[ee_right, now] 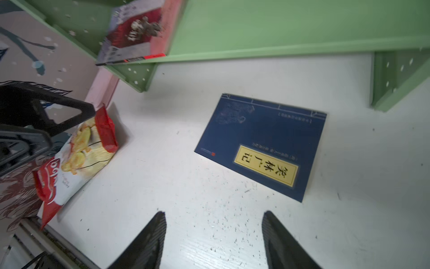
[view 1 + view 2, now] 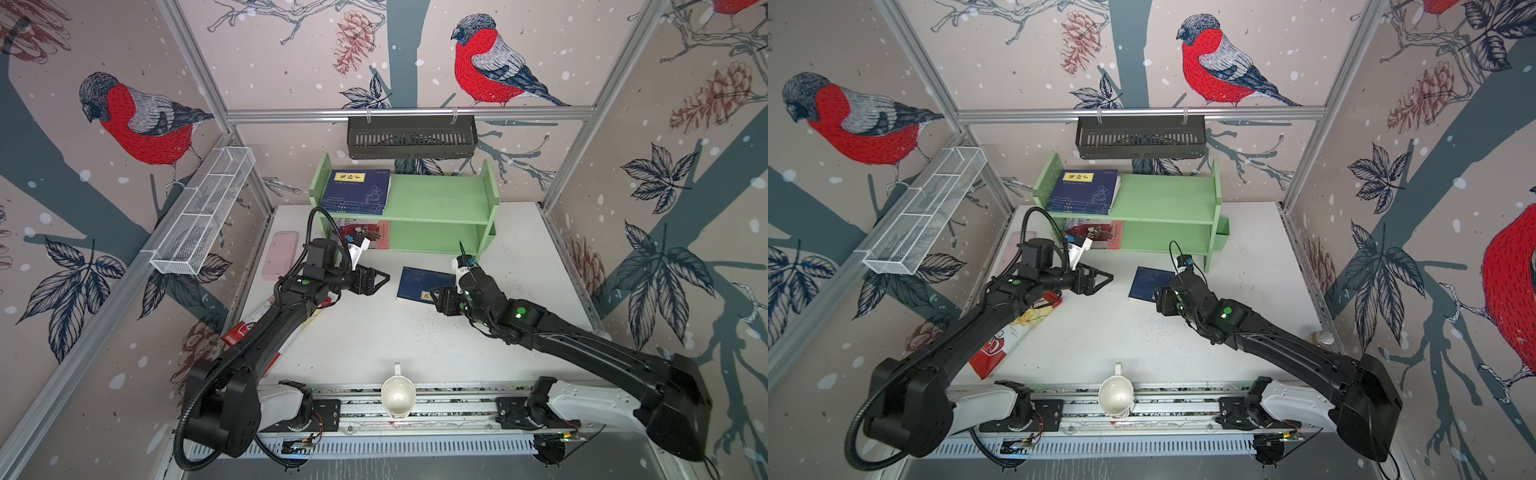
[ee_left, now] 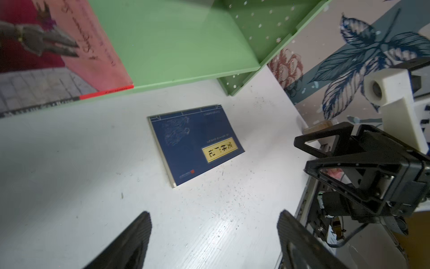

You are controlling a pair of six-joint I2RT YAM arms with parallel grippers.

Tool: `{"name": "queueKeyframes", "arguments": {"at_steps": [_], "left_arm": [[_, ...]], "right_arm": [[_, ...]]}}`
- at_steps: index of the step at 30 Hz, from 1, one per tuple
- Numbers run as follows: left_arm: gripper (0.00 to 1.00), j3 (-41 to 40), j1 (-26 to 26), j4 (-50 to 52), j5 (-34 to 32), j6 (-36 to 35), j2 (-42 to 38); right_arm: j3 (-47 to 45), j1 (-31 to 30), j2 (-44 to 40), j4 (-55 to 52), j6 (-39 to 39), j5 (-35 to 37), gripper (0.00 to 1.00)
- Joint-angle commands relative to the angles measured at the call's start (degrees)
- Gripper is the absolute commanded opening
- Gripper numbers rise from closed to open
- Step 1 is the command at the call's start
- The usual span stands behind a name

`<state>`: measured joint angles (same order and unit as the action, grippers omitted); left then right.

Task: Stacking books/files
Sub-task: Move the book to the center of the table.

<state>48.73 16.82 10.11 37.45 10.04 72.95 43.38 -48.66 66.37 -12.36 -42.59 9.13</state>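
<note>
Navy book flat on tabletop, long axis 9-to-3 o'clock; 3 o'clock of left fingers, 11 o'clock of nearer right fingers. Both pairs spread wide, empty.

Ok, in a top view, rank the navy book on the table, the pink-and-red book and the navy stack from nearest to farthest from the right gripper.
From the right gripper:
1. The navy book, flat on the table just ahead.
2. The pink-and-red book, on the lower shelf.
3. The navy stack, on the upper shelf.
</note>
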Motion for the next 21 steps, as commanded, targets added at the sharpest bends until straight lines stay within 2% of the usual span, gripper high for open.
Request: {"name": "queueKeyframes", "arguments": {"at_steps": [1, 3, 6, 11, 15, 21], "left_arm": [[0.85, -0.91, 0.20, -5.28, -4.73, 2.22, 2.81], [0.84, -1.62, 0.25, -7.24, -5.42, 3.06, 4.67], [0.83, -3.25, 0.31, -11.65, -5.85, 5.20, 7.03], [0.83, -5.14, 0.92, -18.34, -4.55, 7.55, 10.21], [0.81, -4.85, 1.89, -20.71, -2.23, 7.62, 14.36], [0.80, -8.07, 3.19, -27.26, -3.32, 10.29, 16.26]], "right_arm": [[-2.62, 2.67, 2.91, 5.75, -5.78, -3.43, 0.69], [-4.51, 3.91, 4.89, 7.52, -6.68, -3.52, 0.70], [-7.19, 6.57, 7.92, 12.49, -7.35, -7.24, 0.71], [-8.15, 9.46, 10.73, 15.32, -6.72, -6.06, 0.73], [-11.45, 12.58, 10.20, 19.57, -7.33, -5.82, 0.73], [-12.88, 17.49, 10.55, 22.29, -5.38, -7.60, 0.73]]}}
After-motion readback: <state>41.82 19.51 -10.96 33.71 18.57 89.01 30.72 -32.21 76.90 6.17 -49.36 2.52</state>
